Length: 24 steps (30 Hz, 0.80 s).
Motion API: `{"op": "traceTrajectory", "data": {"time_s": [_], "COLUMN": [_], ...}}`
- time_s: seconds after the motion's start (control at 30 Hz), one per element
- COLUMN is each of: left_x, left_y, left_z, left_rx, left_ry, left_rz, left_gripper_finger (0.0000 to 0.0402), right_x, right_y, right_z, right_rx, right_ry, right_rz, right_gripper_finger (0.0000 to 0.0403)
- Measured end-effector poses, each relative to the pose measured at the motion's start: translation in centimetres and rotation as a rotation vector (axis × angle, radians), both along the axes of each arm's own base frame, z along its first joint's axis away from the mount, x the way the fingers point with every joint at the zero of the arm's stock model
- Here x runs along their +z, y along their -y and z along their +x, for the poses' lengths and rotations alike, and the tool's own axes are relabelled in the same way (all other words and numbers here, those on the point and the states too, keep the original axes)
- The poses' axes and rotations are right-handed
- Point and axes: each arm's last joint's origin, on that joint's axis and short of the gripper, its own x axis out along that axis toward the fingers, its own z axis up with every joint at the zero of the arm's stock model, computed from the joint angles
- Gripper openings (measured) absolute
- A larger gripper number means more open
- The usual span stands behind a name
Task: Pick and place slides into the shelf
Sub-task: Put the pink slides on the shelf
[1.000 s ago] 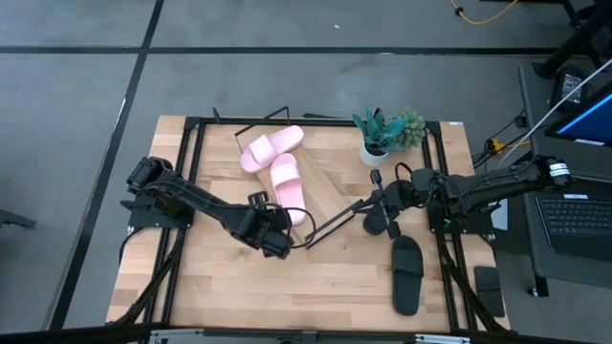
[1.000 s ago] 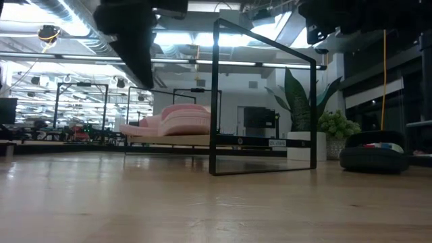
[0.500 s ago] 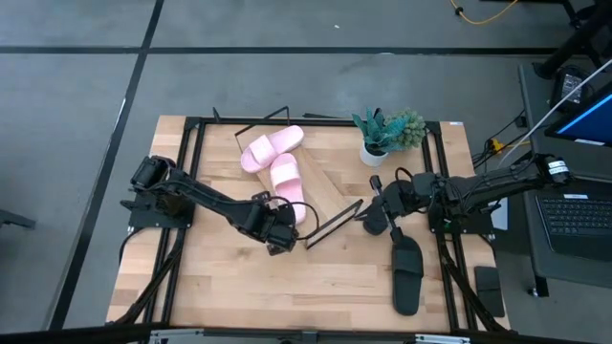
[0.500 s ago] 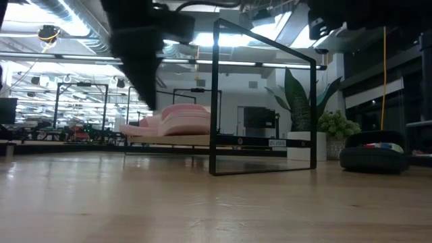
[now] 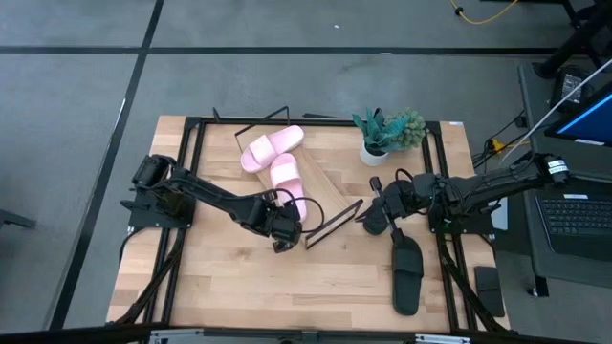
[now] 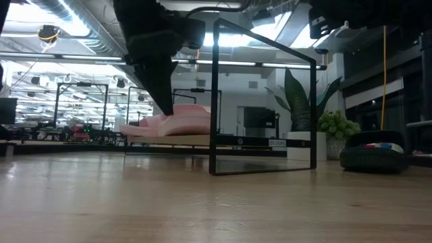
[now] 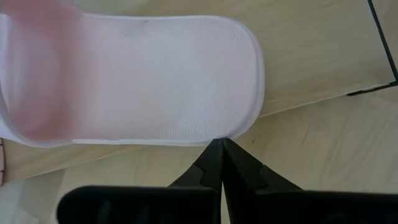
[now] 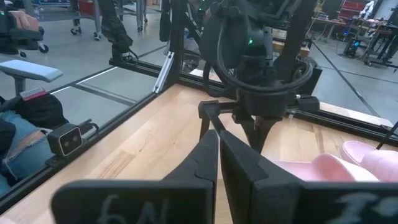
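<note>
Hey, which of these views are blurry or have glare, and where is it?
Left wrist view: the pink slide blurs toward its strap end, while the left gripper tips stay sharp. Low view: bright ceiling lights glare behind the shelf frame, leaving the arms as dark silhouettes and the near tabletop soft. Right wrist view: the right gripper base is out of focus. High view: evenly lit, no glare.

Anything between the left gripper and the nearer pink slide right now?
Nothing. In the left wrist view the left gripper, fingers shut, has its tips right at the heel edge of the pink slide; beside them only the shelf board and the tabletop show bare.
</note>
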Motion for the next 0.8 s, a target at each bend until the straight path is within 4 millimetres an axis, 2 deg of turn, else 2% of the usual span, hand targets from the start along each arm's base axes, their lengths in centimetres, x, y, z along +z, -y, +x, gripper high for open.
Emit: {"op": "traceTrajectory", "data": {"time_s": [0.47, 0.8], "left_x": [-0.22, -0.84], "left_y": [0.15, -0.40], "left_z": [-0.32, 0.37], "left_rx": [-0.020, -0.023], "left_ry": [-0.046, -0.037], "left_rz": [-0.003, 0.030], "left_gripper_finger": [0.0000, 0.0000], "right_x": [0.00, 0.00], "right_y": [0.00, 0.00], "right_z": [0.00, 0.00], "right_rx": [-0.001, -0.001], "right_ry": [0.000, -0.001], "right_rz": [0.001, 0.001], "right_gripper_finger": [0.0021, 0.0021]}}
